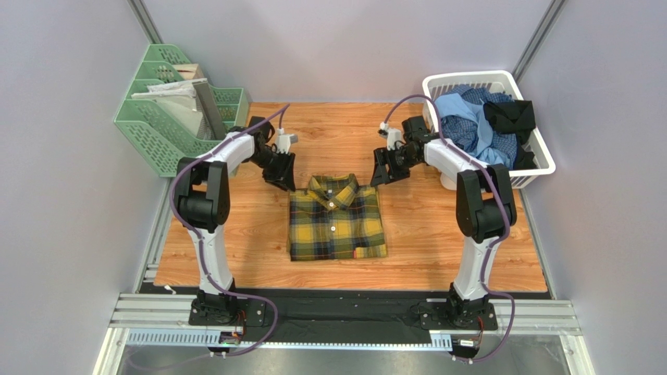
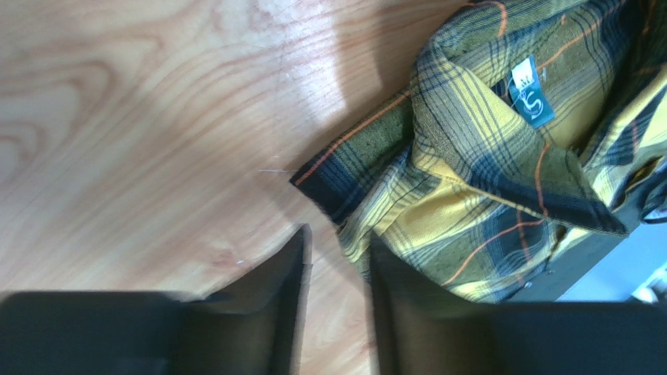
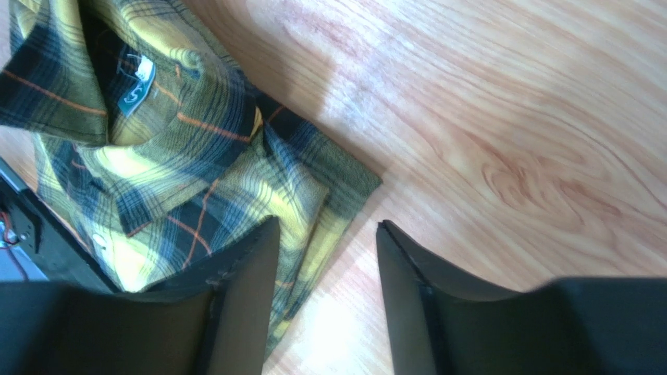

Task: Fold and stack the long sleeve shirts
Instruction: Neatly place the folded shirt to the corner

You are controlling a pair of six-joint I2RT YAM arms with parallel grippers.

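Folded yellow-and-black plaid shirt (image 1: 337, 219) flat at mid surface (image 1: 446, 242), collar toward the far side. Left gripper (image 1: 283, 183) at its far-left corner, jaws apart, nothing between. Right gripper (image 1: 383, 179) at the far-right corner, jaws apart too, empty. Blue and black shirts (image 1: 470, 125) heaped in white basket (image 1: 470, 76), far right

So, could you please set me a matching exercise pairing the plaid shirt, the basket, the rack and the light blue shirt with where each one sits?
Things:
1. plaid shirt
2. white basket
3. green rack
4. light blue shirt

Places:
A. far left
B. lying inside a container
C. far right, holding clothes
D. folded flat, centre

Pairs: 1-D, 2-C, 3-A, 4-B
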